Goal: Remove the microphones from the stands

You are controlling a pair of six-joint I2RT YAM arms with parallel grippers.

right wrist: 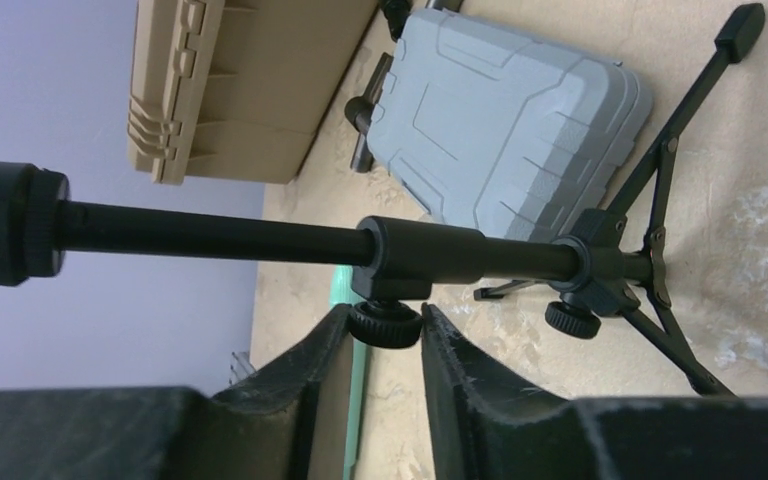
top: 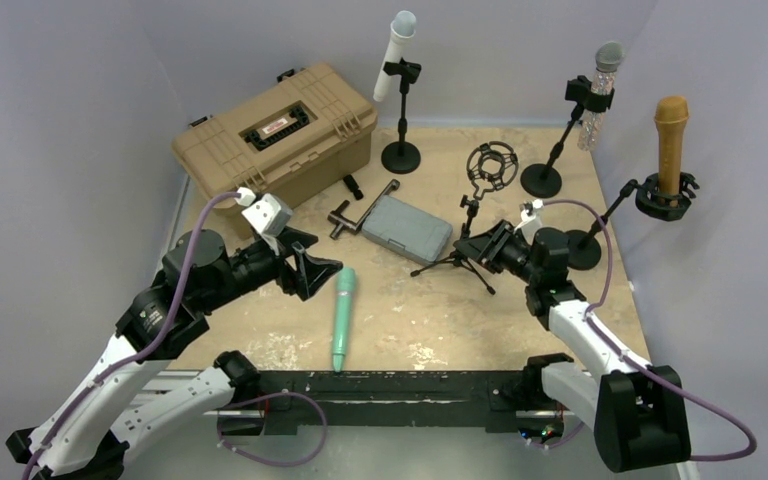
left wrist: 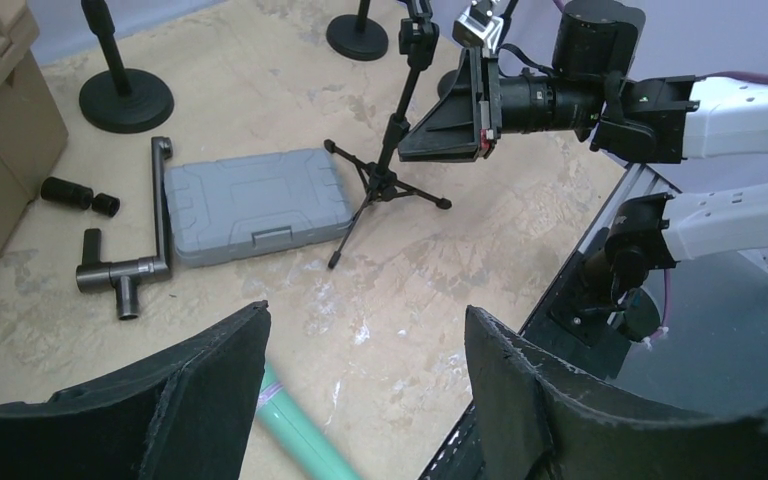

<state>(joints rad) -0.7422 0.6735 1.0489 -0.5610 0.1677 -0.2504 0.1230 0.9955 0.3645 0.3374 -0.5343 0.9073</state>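
Two grippers flanked the near table; the teal microphone (top: 344, 318) lay flat on the tabletop just past the bases, apparently already out of its mount; it looked light, rigid and smooth, best pinched mid-barrel; the left gripper (left wrist: 365, 312) hung wide open and empty by its far end; farther back the right gripper (right wrist: 385, 315) pinched a knob (right wrist: 385, 330) on the tripod stand (top: 457, 258), whose shock mount (top: 490, 166) stood empty
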